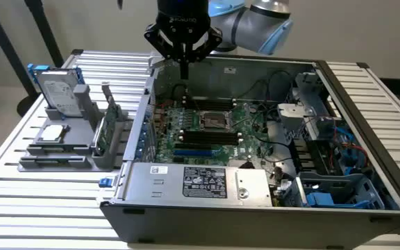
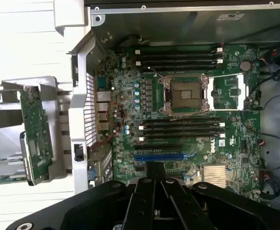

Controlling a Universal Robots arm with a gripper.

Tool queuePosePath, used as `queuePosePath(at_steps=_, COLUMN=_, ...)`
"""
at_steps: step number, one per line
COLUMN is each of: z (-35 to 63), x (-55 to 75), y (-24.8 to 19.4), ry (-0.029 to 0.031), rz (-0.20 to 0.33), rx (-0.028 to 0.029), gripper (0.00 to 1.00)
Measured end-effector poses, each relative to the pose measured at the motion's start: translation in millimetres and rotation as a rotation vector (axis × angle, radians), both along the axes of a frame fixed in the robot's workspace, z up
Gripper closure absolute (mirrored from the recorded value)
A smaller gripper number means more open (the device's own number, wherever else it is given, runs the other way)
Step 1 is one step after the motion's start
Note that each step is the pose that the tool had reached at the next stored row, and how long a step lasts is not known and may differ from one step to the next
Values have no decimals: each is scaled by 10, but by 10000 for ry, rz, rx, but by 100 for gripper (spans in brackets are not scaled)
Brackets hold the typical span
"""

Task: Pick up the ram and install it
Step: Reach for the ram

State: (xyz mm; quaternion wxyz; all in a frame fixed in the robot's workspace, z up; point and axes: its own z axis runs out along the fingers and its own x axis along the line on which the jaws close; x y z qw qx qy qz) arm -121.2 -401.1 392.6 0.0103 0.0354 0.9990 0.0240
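Pincer [image 1: 184,73] closed, empty, over the case [image 1: 255,221]. Ram [image 1: 98,136] seems to stand in the rack [image 1: 54,162] at the exterior view's left. I judge it light, stiff and fragile, best gripped at its top edge.

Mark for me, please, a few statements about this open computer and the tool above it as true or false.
1. The tool is shut and holds nothing. True.
2. The processor socket on the motherboard has a chip in it. False: the socket is empty.
3. The black memory slots beside the socket are empty. True.
4. The hard drive lies inside the case. False: it stands in the grey holder outside the case, on the exterior view's left.
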Motion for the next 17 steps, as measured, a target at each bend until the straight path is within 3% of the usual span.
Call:
queuePosePath(at_steps=12, z=0, x=-3, y=-2, ry=0, rz=0, rx=-1, gripper=89)
queuePosePath(at_steps=17, z=-1, x=-205, y=-2, ry=-1, rz=0, rx=0, gripper=89)
